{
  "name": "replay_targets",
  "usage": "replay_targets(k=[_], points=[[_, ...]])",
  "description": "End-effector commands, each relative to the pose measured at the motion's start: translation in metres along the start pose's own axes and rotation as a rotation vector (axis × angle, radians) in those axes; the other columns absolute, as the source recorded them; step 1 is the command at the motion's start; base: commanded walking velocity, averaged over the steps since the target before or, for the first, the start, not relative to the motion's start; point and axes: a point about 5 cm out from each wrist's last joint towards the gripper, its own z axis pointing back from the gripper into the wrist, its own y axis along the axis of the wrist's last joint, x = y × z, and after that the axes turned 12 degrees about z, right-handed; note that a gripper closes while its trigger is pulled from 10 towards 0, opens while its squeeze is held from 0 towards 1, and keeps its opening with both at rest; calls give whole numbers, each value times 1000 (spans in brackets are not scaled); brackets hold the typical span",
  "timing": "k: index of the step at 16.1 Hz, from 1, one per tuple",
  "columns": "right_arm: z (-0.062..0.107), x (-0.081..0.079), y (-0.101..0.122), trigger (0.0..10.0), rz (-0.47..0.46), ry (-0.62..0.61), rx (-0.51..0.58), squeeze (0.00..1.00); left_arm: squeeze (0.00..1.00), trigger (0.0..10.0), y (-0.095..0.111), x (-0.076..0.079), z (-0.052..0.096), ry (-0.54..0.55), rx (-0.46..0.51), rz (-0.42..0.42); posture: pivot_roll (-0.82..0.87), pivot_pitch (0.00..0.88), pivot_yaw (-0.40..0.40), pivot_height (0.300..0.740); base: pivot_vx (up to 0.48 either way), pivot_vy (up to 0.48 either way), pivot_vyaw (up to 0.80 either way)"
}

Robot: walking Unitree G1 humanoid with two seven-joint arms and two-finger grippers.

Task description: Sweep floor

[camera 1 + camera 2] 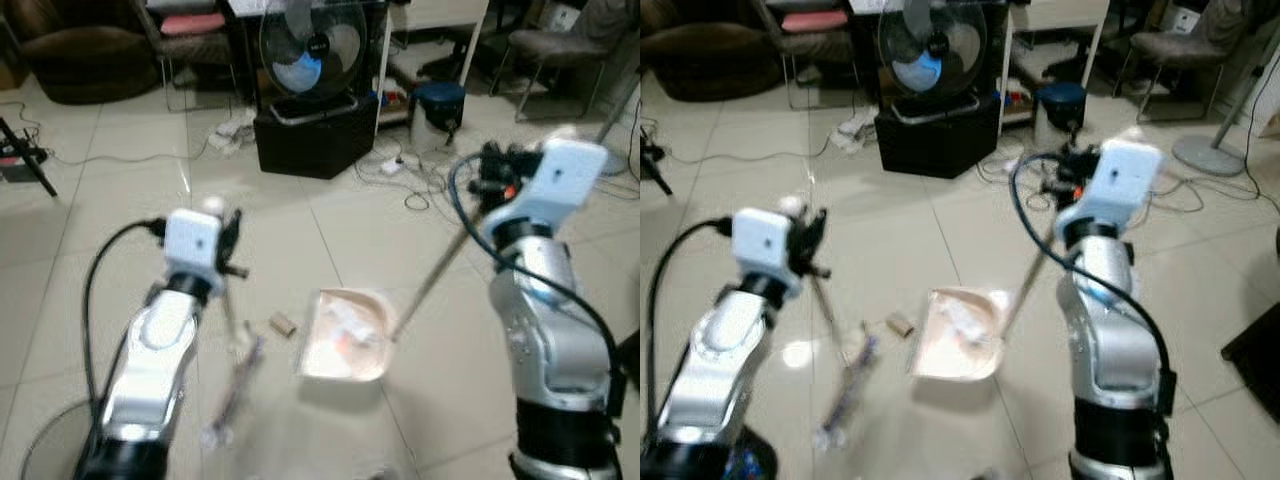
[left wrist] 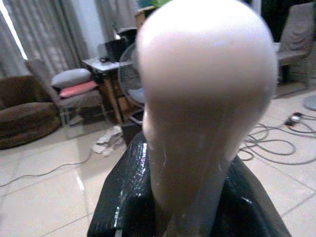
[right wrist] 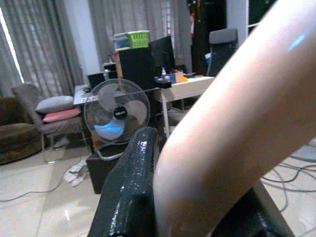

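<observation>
A pale pink dustpan (image 1: 345, 335) is held just above the tiled floor (image 1: 120, 200) between the robot's two arms, with scraps of whitish and orange litter (image 1: 345, 330) in its tray. Its long thin handle (image 1: 432, 275) rises at a slant toward the robot's right, up to the right gripper (image 1: 492, 185), whose fingers are clamped around it (the right wrist view has the pale handle pressed against a black finger (image 3: 131, 187)). Just beside the dustpan's left edge sits a small brown cork-like piece (image 1: 283, 324) on the tile. Further left, a broom (image 1: 232, 385) stands with its blurred head down on the floor; its stick runs up to the left gripper (image 1: 228, 245), which is closed on the rounded pale top of the stick (image 2: 207, 89), seen large in the left wrist view.

Beyond the dustpan, across the floor, a standing fan (image 1: 312, 45) rests on a black box (image 1: 315, 135), with tangled cables (image 1: 420, 175) and a blue-lidded bin (image 1: 438, 110) near it. A brown sofa (image 1: 85, 60) and a chair with a pink cushion (image 1: 190, 25) stand at the far left.
</observation>
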Motion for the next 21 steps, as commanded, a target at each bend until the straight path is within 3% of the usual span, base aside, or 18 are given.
replay_targets(k=[1, 8, 11, 14, 21], points=[[-1, 3, 13, 10000, -38, -7, 46, 0, 0, 10000, 10, 1, 1, -6, 32, -30, -63, 0, 68, 740, 0, -480, 0], [-5, 10, 25, 10000, -126, -36, 71, 0, 0, 10000, 6, -5, 6, 3, 8, -37, -70, 0, 109, 740, 0, -459, 0], [-5, 9, 29, 10000, -126, 0, 74, 0, 0, 10000, -8, -9, 12, 50, -46, -42, -75, 0, 112, 740, 0, 0, 0], [-10, 2, 30, 10000, -106, 31, 59, 0, 0, 10000, -18, -4, 16, 57, -71, -40, -77, 0, 108, 740, 0, 0, 800], [-20, -12, 42, 10000, -144, 127, 69, 0, 0, 10000, -19, -1, 17, 70, -55, -36, -70, 0, 89, 740, 0, 0, 800]])
